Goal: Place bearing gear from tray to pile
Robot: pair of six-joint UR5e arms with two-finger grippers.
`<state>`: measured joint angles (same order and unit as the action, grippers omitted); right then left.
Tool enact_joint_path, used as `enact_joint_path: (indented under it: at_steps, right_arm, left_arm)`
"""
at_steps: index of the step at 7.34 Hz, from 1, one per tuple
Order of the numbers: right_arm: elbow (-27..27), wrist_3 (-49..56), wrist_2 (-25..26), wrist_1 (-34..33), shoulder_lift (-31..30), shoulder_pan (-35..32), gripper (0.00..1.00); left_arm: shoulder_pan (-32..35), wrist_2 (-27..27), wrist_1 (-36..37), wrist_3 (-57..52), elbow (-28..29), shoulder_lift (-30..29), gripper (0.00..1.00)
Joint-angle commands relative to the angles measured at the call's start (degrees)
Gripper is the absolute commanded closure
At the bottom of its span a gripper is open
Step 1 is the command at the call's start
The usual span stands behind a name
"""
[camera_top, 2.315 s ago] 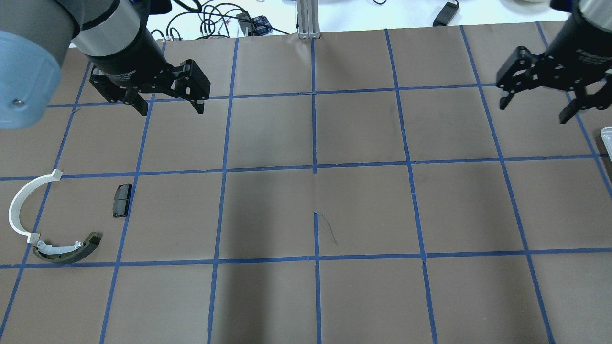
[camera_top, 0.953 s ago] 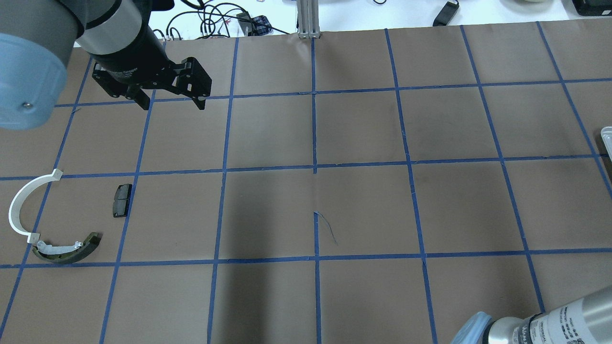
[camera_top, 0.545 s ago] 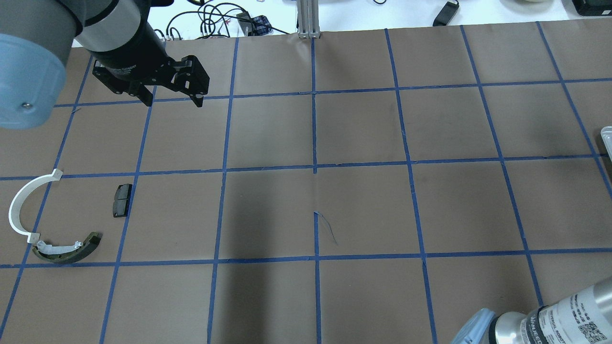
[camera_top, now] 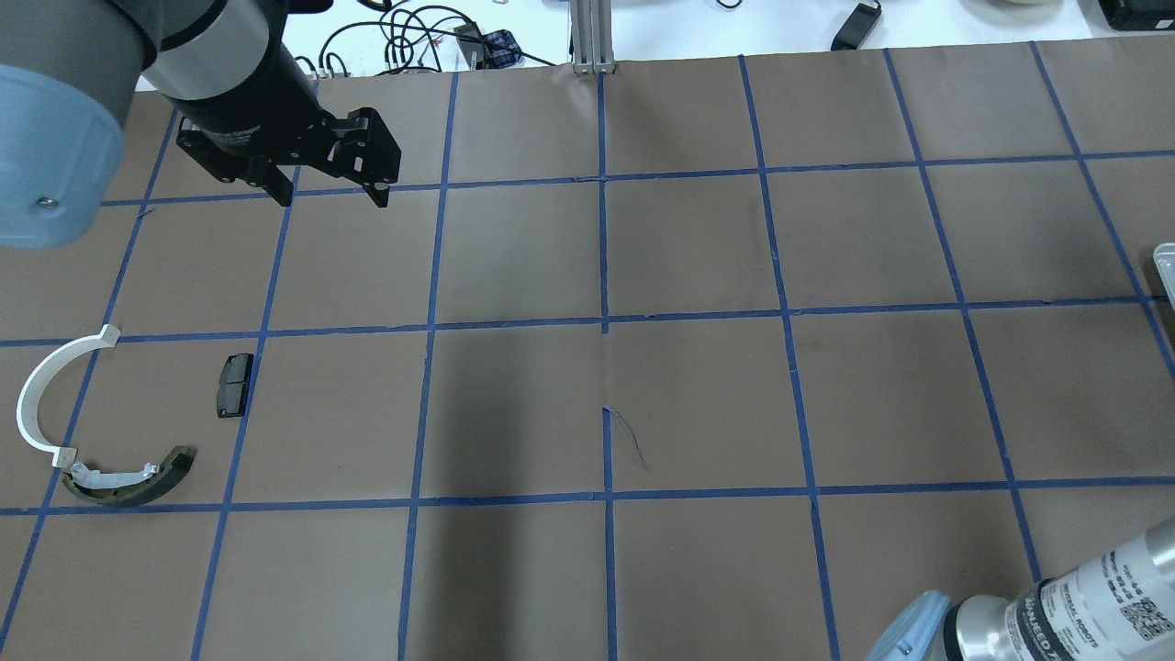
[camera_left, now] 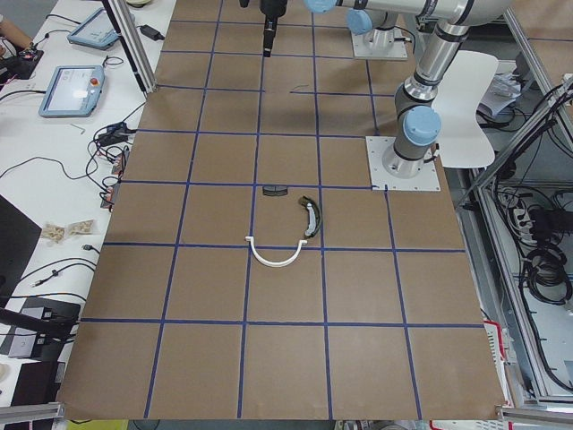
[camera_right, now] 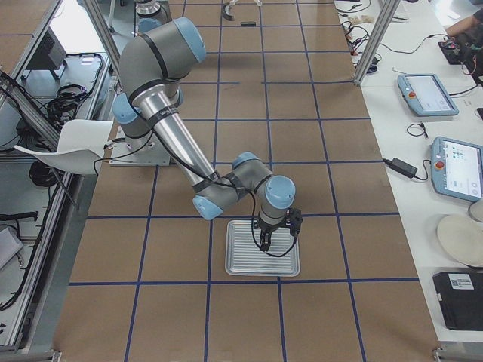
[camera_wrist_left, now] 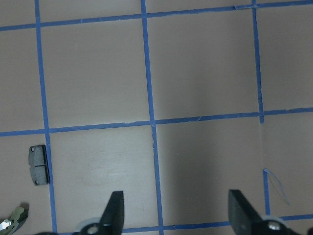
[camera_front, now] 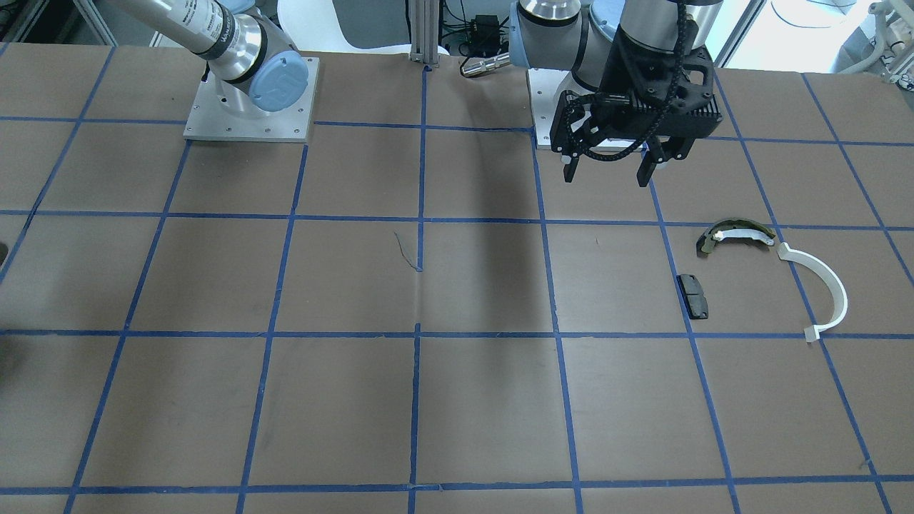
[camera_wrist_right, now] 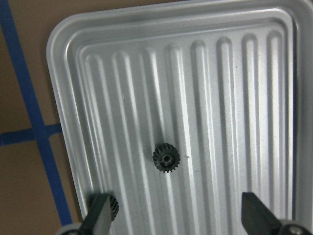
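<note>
Bright even light, soft broad shadow down the table [camera_top: 514,413], glare streaks on the ribbed tray [camera_wrist_right: 220,98]

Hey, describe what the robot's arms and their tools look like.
The left arm and right arm are silver-grey tubes with light blue joint caps; the right carries a printed label. The left tool and right tool are black, two-fingered; a black cable loops across the left one.
</note>
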<state>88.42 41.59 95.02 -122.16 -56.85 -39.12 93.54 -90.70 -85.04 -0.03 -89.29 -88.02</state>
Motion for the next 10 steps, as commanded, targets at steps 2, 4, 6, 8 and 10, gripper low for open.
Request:
enact_joint_path:
  at_steps: [2,4,6,8,10]
  right_arm:
    - [0.1,-3.1,-0.4,-3.1,2.2,-0.1,0.17]
    - [0.1,-4.1,-0.5,-4.3,2.9,-0.1,0.25]
    - [0.2,-4.9,-0.5,-4.3,2.9,-0.1,0.31]
    - [0.1,-4.9,-0.5,-4.3,3.4,-0.1,0.39]
    - [0.1,-4.9,-0.5,-4.3,3.7,-0.1,0.41]
  left_arm:
    - [0.0,0.1,-2.9,0.1,0.6,0.0,0.00]
    - [0.0,0.3,-3.1,0.1,0.5,0.0,0.00]
    - [0.0,0.4,-3.9,0.2,0.5,0.0,0.00]
    - [0.0,0.3,-3.9,0.2,0.4,0.0,0.00]
    - [0.0,0.3,-3.9,0.2,0.5,0.0,0.00]
